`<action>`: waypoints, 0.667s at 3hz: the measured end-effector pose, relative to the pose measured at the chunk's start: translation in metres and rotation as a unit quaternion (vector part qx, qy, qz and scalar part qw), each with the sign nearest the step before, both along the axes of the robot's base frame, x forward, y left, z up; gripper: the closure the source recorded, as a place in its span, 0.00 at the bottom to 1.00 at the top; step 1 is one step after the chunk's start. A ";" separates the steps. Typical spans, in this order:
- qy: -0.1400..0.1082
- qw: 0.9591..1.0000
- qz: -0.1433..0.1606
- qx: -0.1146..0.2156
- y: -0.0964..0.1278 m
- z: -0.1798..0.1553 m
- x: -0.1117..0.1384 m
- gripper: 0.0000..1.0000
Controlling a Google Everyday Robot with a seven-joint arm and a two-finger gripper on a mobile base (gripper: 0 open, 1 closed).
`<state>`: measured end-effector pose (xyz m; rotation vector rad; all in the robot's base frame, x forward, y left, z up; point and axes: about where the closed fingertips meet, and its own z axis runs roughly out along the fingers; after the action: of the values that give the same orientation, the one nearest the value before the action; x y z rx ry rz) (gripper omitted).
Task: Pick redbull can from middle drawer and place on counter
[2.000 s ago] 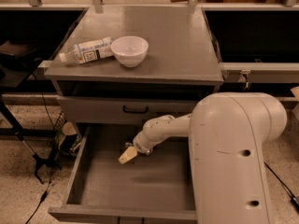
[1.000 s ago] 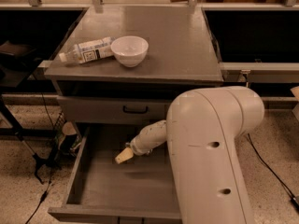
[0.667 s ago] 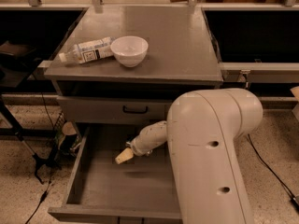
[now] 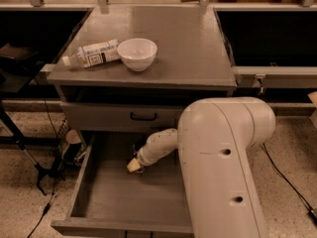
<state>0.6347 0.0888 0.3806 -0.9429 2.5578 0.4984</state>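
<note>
Progress, as we read it: early. The middle drawer is open, so access is sorted; pick & place are both left to do. There's no can on the desk, only a white bowl w/ a white-labelled plastic bottle lying on its side just beside it, toward the left edge as seen.

The end effector is down inside the drawer, low over the floor near the back, w/ the arm reaching in from the right of the view. It's about half open and closing, but we can't tell whether it has hold of anything.

Redbull can: we can't make it out anywhere. Our guess is it's hidden by the end effector or sits in the shadow under the upper drawer front. So its look (colour, upright vs. tipped) is unknown to us.
</note>
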 end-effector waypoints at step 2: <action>0.008 1.000 0.000 -0.007 -0.001 -0.002 -0.001 0.85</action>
<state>0.6336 0.0876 0.3782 -0.9484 2.5776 0.4916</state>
